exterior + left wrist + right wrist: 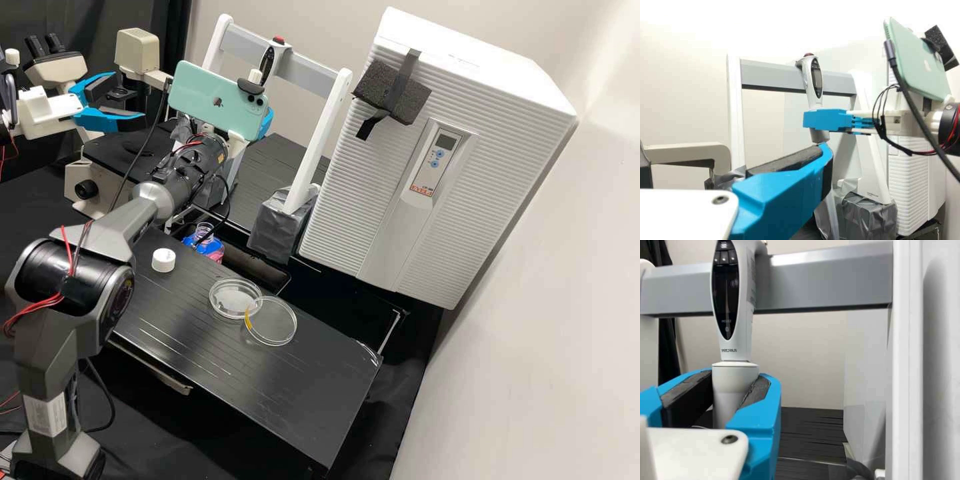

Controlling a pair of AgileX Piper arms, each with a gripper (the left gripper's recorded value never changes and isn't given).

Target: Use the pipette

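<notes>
Right gripper (730, 387) has its two blue fingers closed round the lower barrel of the white handheld electronic pipette with a dark display strip (732, 315). Its pads touch the barrel on both sides, as far as the wrist view shows. The pipette hangs upright on the grey crossbar of the white-posted stand (830, 282) at the back of the bench, seemingly hooked over the bar.

Step in hand, by judgement: letting go of it on the stand. Doing it well likely means opening the fingers once the hook rests on the bar (pulling outward first would probably snag it). After that, draw the empty gripper back, clear of the white post just beside.

Left gripper (120, 99) sits well apart, over by the cream-coloured microscope (87, 187), fingers spread, holding nothing.

Pipette look: slim white body, glossy black panel down the front with small buttons above, red cap on top, and a flared collar where the narrower shaft starts. Tip end is hidden below the fingers.
</notes>
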